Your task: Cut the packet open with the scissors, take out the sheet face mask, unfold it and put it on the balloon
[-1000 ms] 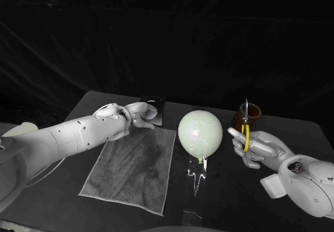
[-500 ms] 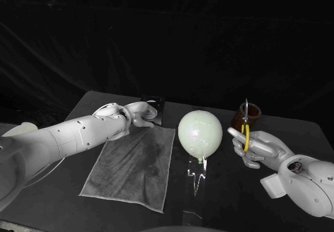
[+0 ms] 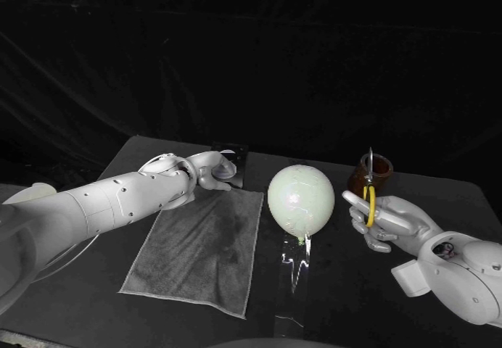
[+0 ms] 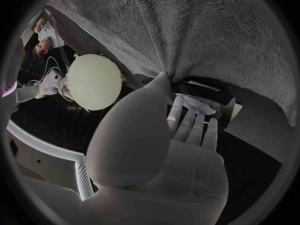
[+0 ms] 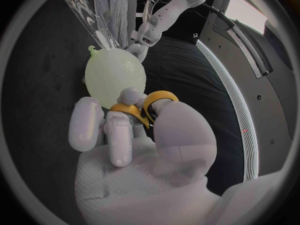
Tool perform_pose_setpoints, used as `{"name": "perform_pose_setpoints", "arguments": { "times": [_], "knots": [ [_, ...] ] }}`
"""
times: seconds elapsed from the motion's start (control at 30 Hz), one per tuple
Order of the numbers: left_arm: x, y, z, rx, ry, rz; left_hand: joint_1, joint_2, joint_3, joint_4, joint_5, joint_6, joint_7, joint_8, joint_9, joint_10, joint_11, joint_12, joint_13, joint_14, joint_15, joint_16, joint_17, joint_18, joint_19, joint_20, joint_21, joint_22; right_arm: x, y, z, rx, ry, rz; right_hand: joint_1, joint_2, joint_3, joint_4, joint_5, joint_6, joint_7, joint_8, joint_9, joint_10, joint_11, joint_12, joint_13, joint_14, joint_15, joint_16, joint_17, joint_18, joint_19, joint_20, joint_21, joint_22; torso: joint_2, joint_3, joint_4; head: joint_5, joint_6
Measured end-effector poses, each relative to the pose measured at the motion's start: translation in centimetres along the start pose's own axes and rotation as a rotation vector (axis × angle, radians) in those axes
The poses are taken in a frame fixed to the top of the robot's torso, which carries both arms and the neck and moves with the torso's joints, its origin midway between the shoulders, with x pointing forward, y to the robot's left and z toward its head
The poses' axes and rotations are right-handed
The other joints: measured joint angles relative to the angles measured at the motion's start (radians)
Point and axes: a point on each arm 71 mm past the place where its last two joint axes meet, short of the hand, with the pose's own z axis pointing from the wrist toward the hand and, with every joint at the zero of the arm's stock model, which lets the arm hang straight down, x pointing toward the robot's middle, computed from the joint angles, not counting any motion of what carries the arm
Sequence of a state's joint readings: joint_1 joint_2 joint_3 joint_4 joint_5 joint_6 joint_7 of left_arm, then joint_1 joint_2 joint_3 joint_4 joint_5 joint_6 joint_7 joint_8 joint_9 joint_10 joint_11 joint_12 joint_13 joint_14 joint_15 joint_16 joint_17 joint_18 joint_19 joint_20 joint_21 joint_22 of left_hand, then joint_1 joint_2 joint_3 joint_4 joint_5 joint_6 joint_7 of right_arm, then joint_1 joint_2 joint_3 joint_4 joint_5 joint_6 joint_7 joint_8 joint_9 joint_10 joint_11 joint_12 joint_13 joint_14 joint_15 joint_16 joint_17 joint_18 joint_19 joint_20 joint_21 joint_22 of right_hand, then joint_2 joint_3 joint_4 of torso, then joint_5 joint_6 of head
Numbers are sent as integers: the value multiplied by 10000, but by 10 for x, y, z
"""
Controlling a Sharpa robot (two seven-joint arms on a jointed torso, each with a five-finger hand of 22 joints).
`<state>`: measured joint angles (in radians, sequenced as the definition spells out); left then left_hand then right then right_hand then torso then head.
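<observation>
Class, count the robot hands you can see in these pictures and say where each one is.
2. The left hand is at the packet by the towel's far edge; the right hand, right of the balloon, holds the scissors upright. None seems hidden.

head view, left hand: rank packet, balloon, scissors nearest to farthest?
1. packet: at the fingertips of the left hand, just past the towel's far edge.
2. balloon: mid-table, off to the right of that hand.
3. scissors: far right side, held upright in the right hand.
</observation>
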<state>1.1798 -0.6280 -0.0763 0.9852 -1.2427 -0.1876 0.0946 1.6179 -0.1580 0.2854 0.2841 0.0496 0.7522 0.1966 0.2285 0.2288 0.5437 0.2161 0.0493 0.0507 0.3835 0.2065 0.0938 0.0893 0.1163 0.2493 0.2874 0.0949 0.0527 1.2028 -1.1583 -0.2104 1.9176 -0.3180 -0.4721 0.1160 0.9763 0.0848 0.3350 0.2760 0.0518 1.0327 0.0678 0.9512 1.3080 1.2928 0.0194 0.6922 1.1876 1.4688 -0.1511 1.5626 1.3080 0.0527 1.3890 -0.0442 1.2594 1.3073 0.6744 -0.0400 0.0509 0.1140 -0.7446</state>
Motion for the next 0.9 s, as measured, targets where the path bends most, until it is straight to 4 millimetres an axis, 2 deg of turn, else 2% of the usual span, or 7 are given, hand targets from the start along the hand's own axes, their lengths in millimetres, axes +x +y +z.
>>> {"name": "perform_pose_setpoints", "arguments": {
  "times": [0.27, 0.43, 0.5, 0.9],
  "knots": [
    [-2, 1, 0, -46, -14, -175, -2, 22, 87, -86, -1, 250, 37, 112, 5, 425, 7, 2, 5, 229, 22, 67, 58, -2, 123, -13, 50, -1, 0, 0, 0, 3, -10, -2, 0, 0, -10, -10, 0, 0, 0, 0, 0, 0, 0, 0, 0, 0, 0, -20, -7, -2, 0, 0, 0, 4, -4, 0, -7, -5, -7],
    [-3, 2, -1, -64, 18, -300, 15, 147, 156, -156, -3, 430, 42, 196, 47, 814, -30, 80, 8, 409, -5, 68, 125, 1, 194, -14, 87, -1, -1, 0, 0, 5, -16, -3, 0, 0, 15, 15, 0, 0, 0, 0, 0, 0, 0, 0, 0, 0, 0, -33, -6, 33, 0, 0, 0, 7, -11, 1, -3, -7, -18],
    [-3, 2, -1, -64, 52, -354, 15, 147, 156, -156, -3, 465, 75, 206, 53, 841, -37, 83, 28, 422, 3, 68, 126, 1, 195, -13, 87, -1, -1, 0, 0, 5, -17, -4, 0, 0, 15, 15, 0, 0, 0, 0, 0, 0, 0, 0, 0, 0, 0, -10, -5, 105, 0, 0, 0, 8, -12, 4, 1, -2, -19],
    [-5, 2, -3, -105, 215, -553, -81, 51, 156, -156, -2, 575, 110, 208, 15, 841, -36, 87, 40, 421, 4, 67, 112, 1, 190, -15, 82, -5, 0, 0, 0, 3, -12, -7, 0, 0, 15, 15, 0, 0, 0, 0, 0, 0, 0, 0, 0, 0, 0, 3, 1, 110, 0, 0, 0, 6, -6, 5, 3, -12, -20]
  ]
}}
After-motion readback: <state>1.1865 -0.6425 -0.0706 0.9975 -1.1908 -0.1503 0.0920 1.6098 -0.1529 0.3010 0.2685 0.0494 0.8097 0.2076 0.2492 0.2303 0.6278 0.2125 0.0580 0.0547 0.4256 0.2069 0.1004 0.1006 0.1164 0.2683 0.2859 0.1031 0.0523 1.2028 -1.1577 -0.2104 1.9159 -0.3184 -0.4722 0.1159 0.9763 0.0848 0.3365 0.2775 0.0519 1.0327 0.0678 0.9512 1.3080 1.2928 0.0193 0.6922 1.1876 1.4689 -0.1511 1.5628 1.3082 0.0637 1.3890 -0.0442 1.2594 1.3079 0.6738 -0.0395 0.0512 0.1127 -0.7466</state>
